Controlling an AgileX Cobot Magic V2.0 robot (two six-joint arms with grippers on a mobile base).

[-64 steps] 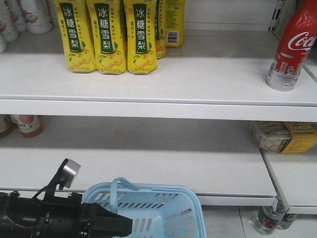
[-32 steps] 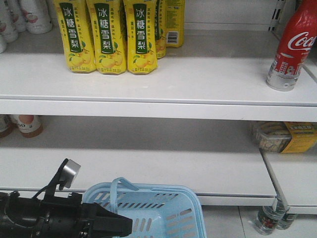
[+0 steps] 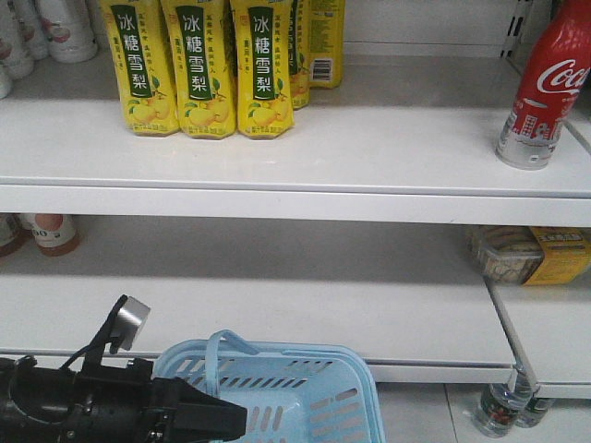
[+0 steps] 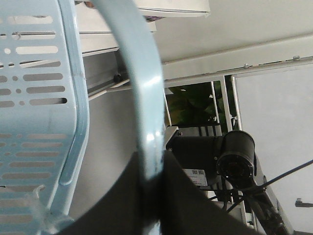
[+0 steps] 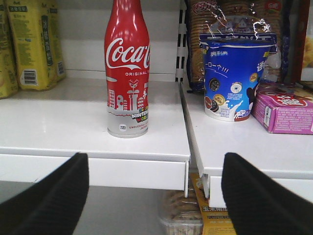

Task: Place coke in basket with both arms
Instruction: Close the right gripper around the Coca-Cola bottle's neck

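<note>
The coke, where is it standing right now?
In the front view the coke stands upright at the right end of the upper shelf, well apart from the yellow bottles. In the right wrist view a blue cup stands to its right.

Slim red coke (image 3: 545,85) upright at the upper shelf (image 3: 369,148) edge; light blue basket (image 3: 323,411) well below, possibly tilted.

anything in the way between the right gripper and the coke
Nothing visible. The red Coca-Cola bottle stands on the white shelf, ahead of the open black right gripper; the blue snack cup and yellow drink bottles sit off to the sides.
</note>
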